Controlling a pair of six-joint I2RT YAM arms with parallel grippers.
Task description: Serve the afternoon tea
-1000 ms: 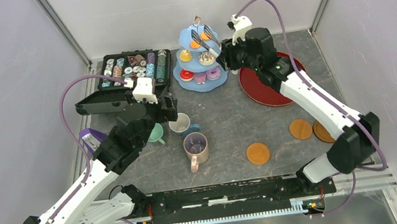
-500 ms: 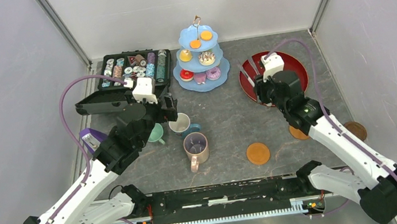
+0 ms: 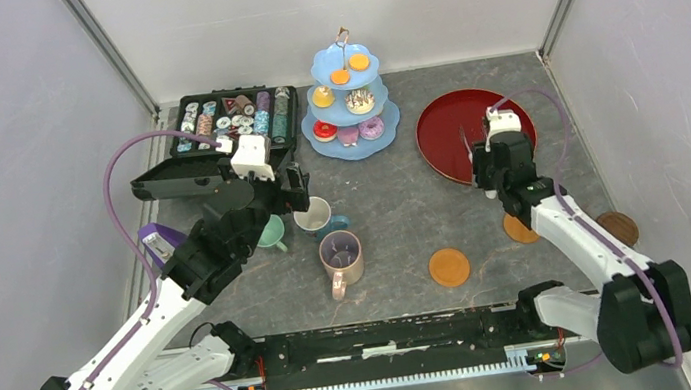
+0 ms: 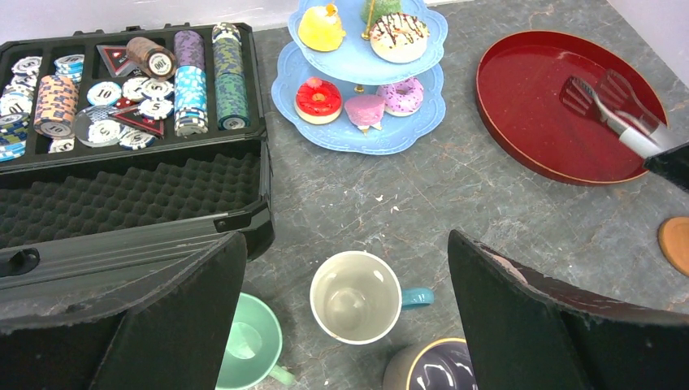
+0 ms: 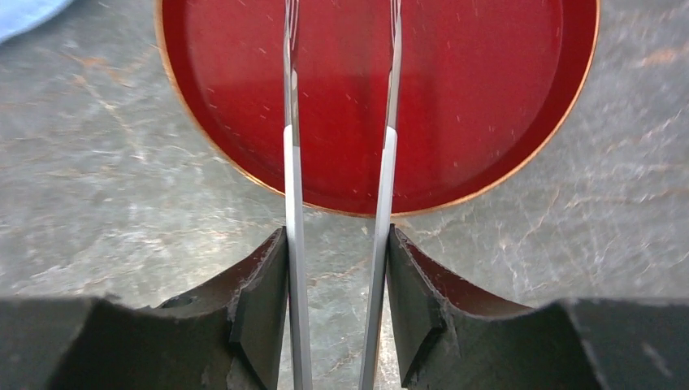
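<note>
The pale-blue three-tier stand (image 3: 335, 143) at the back holds several colourful pastries (image 4: 311, 99). My left gripper (image 3: 295, 189) is open and hovers over the white-and-blue mug (image 4: 353, 296); its jaws stand wide on either side of it. The mint green mug (image 4: 248, 341) and the tall pink-purple mug (image 4: 431, 370) stand beside it. My right gripper (image 5: 337, 276) is shut on metal tongs (image 5: 292, 162). The tong tips reach over the red tray (image 5: 487, 97) and hold nothing. Two orange coasters and a brown one (image 3: 449, 266) lie front right. The olive mug is out of view.
An open black case of round chips (image 3: 231, 119) lies at the back left, its lid (image 4: 122, 203) close to my left gripper. A purple-and-white object (image 3: 158, 244) sits at the left edge. Grey walls close in the table on three sides.
My right arm pulled the tongs back from the stand's top tiers to over the red tray. A coaster at the far right came into view. My left arm has not moved.
</note>
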